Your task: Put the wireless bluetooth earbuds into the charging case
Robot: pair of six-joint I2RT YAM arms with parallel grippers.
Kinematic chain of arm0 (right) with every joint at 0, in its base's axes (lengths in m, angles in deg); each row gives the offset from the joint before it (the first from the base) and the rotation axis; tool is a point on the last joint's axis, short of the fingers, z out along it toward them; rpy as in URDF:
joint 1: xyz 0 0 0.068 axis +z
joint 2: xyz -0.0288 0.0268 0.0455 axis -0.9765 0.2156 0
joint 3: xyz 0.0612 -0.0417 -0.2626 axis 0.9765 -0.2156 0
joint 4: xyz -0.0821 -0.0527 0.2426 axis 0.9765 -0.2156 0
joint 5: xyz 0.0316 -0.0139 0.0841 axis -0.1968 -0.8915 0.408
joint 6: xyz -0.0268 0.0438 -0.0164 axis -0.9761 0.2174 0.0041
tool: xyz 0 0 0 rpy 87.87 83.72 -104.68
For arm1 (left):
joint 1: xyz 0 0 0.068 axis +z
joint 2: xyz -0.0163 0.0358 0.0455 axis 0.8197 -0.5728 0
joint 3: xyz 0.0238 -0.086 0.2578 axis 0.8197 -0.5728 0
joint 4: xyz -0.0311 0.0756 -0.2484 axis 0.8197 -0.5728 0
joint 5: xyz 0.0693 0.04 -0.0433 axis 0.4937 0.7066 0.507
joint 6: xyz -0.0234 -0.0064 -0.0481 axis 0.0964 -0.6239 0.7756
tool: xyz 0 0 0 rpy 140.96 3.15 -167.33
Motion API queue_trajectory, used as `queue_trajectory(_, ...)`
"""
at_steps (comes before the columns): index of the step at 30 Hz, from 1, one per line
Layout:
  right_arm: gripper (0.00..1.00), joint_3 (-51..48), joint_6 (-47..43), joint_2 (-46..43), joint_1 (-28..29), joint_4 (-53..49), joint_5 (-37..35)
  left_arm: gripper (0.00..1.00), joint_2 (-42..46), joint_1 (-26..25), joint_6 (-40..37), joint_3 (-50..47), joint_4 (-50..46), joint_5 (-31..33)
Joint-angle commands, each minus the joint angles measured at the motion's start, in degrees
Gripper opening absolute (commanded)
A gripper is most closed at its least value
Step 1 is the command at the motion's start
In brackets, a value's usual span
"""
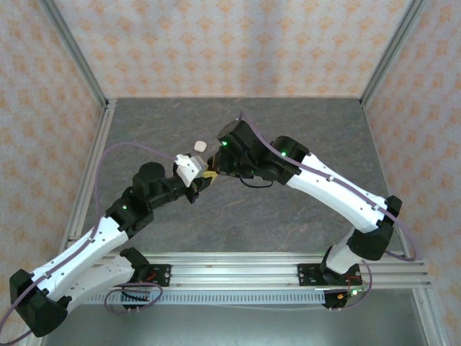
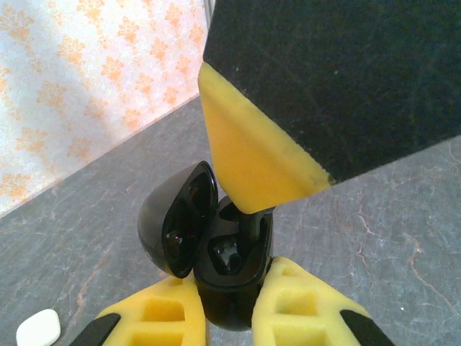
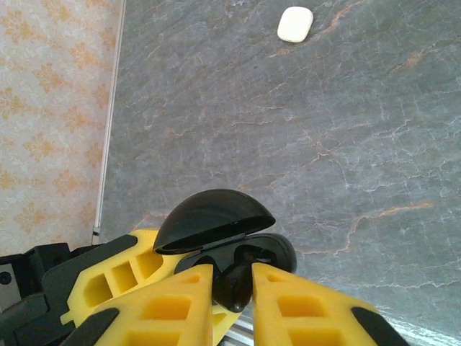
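Black charging case is being clamped low on its body by the left tool, whose jaws are drawn in tight against its sides. The lid is being left swung open to the case's left, so the wells are facing up toward the right tool.

A black earbud is being pinched between the right tool's narrowly set jaws. It is being held directly over the case mouth, on the side away from the lid. Its long axis is being kept roughly in line with the well beneath it. Whether its tip is already touching the well cannot be told.

A white case is being left closed on the table, well apart from the black case, beyond its lid.

Judgement: the coming move is being governed by a short, straight push along that axis, with the right tool the nearer one.
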State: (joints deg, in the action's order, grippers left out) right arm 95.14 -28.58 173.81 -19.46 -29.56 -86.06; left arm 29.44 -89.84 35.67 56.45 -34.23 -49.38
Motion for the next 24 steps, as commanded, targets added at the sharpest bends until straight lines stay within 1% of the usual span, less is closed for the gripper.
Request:
queue_trajectory(1, 0.18, 2.2, -1.1, 1.0, -0.2, -2.0, -1.4, 0.0, 0.7, -0.5, -1.9, -0.3, 2.5, 0.4)
queue_trajectory(6, 0.12, 2.1, -2.3, 1.0, -0.2, -1.9, -1.3, 0.0, 0.8, -0.5, -2.3, -0.2, 2.5, 0.1)
queue_trajectory(9, 0.1, 2.0, -4.7, 1.0, -0.2, -1.3, 0.1, 0.0, 0.8, -0.5, -2.3, 0.1, 2.4, -1.1)
queue_trajectory(14, 0.09, 2.1, -12.5, 0.4, -0.3, -0.6, 2.8, 0.0, 0.5, -0.5, -2.2, 0.9, 1.3, -5.2)
queue_trajectory(18, 0.08, 2.6, -19.9, 0.2, -0.8, -1.0, 7.2, 0.0, 0.0, -0.5, -1.7, 1.7, 0.2, -9.0)
queue_trajectory(24, 0.09, 4.7, -28.5, 1.3, -1.0, -4.4, 11.6, 0.0, -0.1, -0.5, -0.4, 2.3, 0.1, -11.8)
